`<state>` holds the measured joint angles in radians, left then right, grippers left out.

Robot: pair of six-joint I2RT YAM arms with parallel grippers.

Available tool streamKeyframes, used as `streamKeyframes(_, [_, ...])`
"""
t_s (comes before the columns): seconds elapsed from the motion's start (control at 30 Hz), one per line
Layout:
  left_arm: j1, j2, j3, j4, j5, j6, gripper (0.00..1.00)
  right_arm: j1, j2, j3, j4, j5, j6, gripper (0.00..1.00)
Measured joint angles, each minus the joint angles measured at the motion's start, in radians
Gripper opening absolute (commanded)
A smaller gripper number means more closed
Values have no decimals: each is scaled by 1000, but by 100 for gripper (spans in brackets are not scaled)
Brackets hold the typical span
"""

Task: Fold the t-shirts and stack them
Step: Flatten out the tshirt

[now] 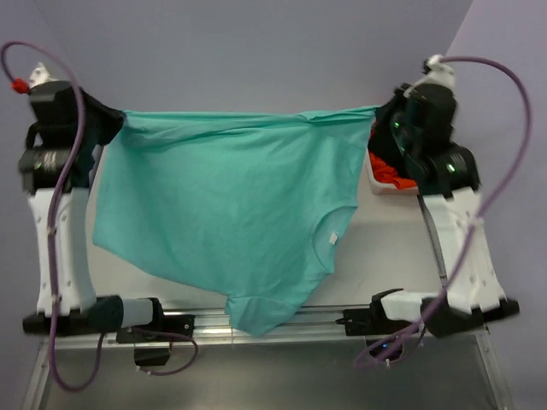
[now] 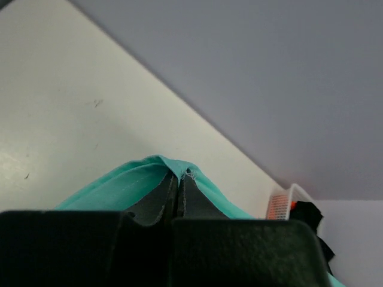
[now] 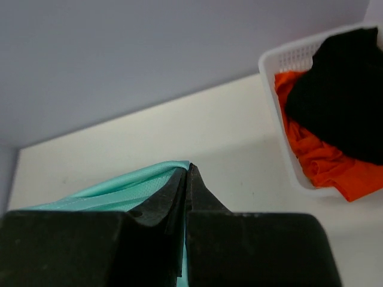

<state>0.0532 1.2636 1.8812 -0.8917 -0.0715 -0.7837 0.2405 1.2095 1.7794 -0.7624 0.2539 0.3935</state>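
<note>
while left gripper (image 2: 180, 177), right gripper (image 3: 188, 172) clamp, t-shirt (image 1: 231, 205) hangs

A teal t-shirt (image 1: 231, 196) hangs spread, its top edge pulled taut from ten to two o'clock, a sleeve drooping toward six, while an orange garment (image 3: 317, 161) and a black garment (image 3: 341, 95) lie crumpled together at three o'clock.

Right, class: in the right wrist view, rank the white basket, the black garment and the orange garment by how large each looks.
1. white basket, which holds the other two
2. black garment
3. orange garment, partly covered by the black one, so only its visible part counts
</note>
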Motion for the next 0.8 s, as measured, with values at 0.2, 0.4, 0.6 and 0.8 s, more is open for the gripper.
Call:
streamKeyframes(0.2, [70,331,-22,45,31,-90,1,3,387,151,-1,1,10,0])
streamKeyframes(0.4, [113,735,145,106,86,-150,100,-12,830,527,-35,-37,51,9])
streamKeyframes(0.6, [162,1192,517,161,188,-229,99,-40,1205,743,61,-30,52,100])
streamKeyframes(0.8, [195,1080,282,254,196,-229,99,-58,1204,637,57,-11,53,100])
